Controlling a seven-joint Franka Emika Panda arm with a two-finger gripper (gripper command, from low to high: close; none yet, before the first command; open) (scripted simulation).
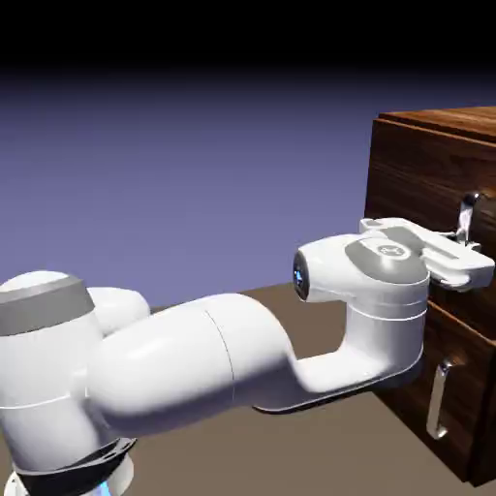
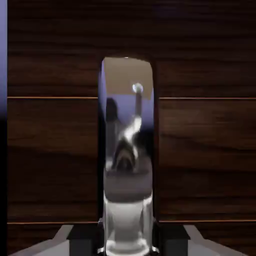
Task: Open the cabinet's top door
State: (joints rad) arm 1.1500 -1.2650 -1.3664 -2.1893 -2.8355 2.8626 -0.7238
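Note:
The dark walnut cabinet (image 1: 455, 121) stands at the exterior view's right. Its top door (image 1: 412, 184) lies flush with the front. My gripper (image 1: 465, 254) reaches level to that door's silver bar handle (image 1: 469, 213) and hides the handle's lower part. In the hand view the handle (image 2: 127, 125) runs up the middle, large and shiny, between my gripper (image 2: 128, 240) fingers (image 2: 82, 241). The jaws are shut on the handle. The door's wood (image 2: 50, 150) fills the picture behind it.
Below the top door sits the lower panel (image 1: 475, 378) with its shorter silver handle (image 1: 439, 397), just under my wrist. The brown table (image 1: 291, 455) runs from the robot's base to the cabinet's foot.

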